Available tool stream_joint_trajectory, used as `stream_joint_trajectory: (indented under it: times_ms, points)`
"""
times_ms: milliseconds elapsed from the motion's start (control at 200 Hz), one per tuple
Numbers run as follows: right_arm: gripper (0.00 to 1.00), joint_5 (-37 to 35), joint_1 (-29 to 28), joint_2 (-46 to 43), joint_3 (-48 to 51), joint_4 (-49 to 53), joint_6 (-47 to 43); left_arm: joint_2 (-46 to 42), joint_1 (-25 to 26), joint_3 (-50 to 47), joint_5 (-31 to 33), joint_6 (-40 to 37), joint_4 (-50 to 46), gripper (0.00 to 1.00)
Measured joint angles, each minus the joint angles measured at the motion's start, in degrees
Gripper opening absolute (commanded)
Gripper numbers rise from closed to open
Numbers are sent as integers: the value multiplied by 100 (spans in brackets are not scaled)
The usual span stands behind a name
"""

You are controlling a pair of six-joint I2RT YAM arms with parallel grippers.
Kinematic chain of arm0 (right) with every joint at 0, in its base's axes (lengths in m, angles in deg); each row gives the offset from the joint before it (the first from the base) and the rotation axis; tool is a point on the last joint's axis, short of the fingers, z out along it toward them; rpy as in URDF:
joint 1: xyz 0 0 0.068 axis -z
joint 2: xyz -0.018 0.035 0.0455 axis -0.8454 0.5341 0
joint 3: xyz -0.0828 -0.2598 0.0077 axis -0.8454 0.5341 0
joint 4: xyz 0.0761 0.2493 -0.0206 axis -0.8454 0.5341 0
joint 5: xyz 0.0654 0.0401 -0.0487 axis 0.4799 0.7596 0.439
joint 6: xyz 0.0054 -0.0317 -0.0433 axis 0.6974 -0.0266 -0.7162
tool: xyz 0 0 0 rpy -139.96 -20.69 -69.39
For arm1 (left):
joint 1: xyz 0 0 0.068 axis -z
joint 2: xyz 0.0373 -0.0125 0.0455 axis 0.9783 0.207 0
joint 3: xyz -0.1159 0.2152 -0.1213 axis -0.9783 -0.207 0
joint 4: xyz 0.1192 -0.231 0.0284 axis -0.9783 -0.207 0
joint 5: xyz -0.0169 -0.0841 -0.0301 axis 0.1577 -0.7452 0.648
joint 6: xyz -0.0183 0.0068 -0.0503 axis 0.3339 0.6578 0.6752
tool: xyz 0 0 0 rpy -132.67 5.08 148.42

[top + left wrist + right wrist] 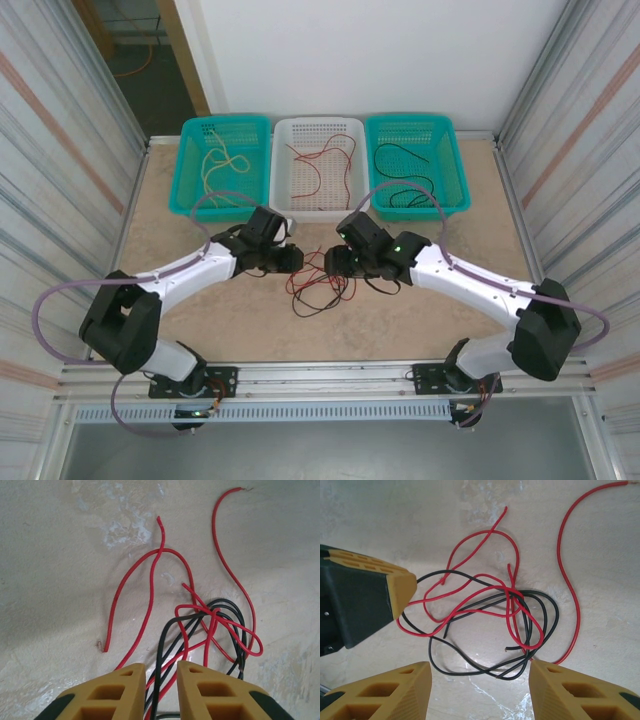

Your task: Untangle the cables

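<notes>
Both arms reach inward from their bases with elbows bowed outward, wrists meeting over the cables (318, 290). Left gripper (161, 675): fingers drawn nearly together, above red and black strands of the cables. Right gripper (480, 675): jaws spread wide, holding nothing, poised above the cables.

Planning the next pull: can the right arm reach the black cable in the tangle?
Likely yes. The right tool is open just over the black cable, whose near loop lies bare between its fingers. Red cable crosses it further up.
</notes>
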Motion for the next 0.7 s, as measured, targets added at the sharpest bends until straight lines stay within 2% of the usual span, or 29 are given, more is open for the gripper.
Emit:
stream_joint_trajectory:
  times_ms: [316,511,701]
  points:
    - [54,-20,114,-151,109,4,0,201,278,216,413,-199,-321,19]
    - [54,-17,140,-151,109,7,0,289,466,278,693,-319,-413,0]
    - [54,-20,140,-282,111,68,-2,-138,564,284,881,-317,-431,2]
